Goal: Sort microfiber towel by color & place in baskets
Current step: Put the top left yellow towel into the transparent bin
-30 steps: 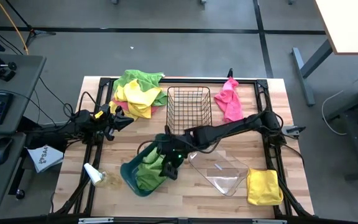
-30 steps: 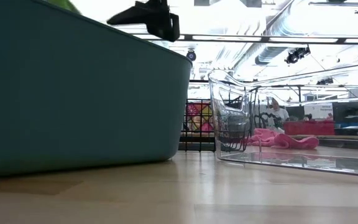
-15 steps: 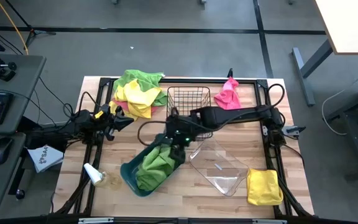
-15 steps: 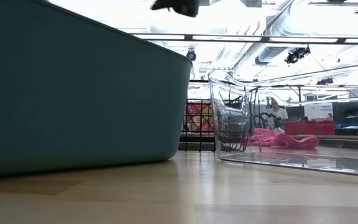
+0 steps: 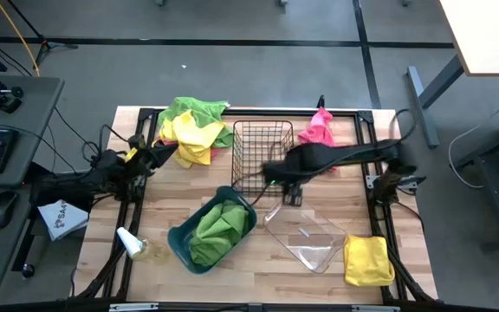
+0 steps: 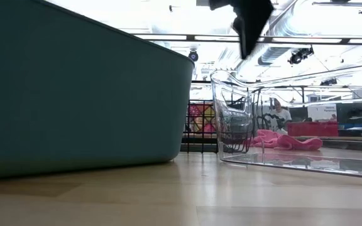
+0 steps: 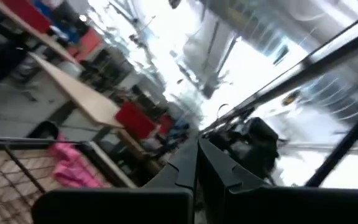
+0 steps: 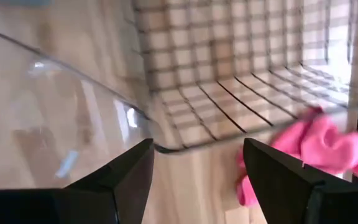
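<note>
The teal bin (image 5: 180,238) holds a green towel (image 5: 217,227) and fills the left of the low view (image 6: 74,94). The clear bin (image 5: 306,236) lies to its right, and the black wire basket (image 5: 263,147) stands beyond both. My right gripper (image 5: 291,192) hangs open and holds nothing above the gap between wire basket and clear bin; the low view shows it high up (image 6: 247,28). My left gripper (image 5: 167,149) is shut and tipped upward, just short of the pile of green and yellow towels (image 5: 193,130). A pink towel (image 5: 319,132) lies right of the wire basket, a yellow towel (image 5: 368,260) at the near right corner.
A white bottle-like thing (image 5: 130,241) lies near the table's left near corner. Black frame rails (image 5: 375,186) run along the table's sides. Bare wood shows between the left gripper and the teal bin. A desk with keyboard and mouse stands left of the table.
My right gripper has left its place above the teal bin and moved toward the table's right and far side, ending beside the wire basket; the green towel has stayed in the teal bin. My left gripper has shifted slightly toward the far edge, nearer the towel pile.
</note>
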Robot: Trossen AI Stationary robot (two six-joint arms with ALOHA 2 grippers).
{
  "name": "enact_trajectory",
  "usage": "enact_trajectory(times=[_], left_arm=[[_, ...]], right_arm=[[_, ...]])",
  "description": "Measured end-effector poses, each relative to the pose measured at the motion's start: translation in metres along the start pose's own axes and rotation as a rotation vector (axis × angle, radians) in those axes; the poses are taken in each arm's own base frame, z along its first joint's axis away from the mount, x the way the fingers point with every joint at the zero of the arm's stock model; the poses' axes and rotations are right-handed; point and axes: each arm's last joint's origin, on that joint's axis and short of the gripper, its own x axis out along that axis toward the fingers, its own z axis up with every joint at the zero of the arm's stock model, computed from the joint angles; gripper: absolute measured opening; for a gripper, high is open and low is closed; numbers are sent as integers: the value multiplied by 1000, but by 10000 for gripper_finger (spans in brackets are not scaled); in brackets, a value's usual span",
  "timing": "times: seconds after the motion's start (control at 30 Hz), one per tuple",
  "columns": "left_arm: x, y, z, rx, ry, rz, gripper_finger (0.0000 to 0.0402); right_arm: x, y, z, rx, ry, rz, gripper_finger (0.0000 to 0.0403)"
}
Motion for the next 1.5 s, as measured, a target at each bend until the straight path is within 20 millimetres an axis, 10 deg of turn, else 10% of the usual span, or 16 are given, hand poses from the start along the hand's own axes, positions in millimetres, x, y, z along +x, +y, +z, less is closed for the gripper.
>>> enact_trajectory(times=[0.33,0.63,1.07,1.5], left_arm=[[84,-33,14,354,365,279,0],[143,-7,29,605,900,767,38],[152,78,17,764,1463,894,197],[147,129,4,781,1732,910,200]], right_arm=[[31,-76,-89,309,-324,169,242],[34,-92,-111,371,-475,278,242],[32,-93,-97,477,-571,334,242],[24,-97,-87,753,-668,442,242]])
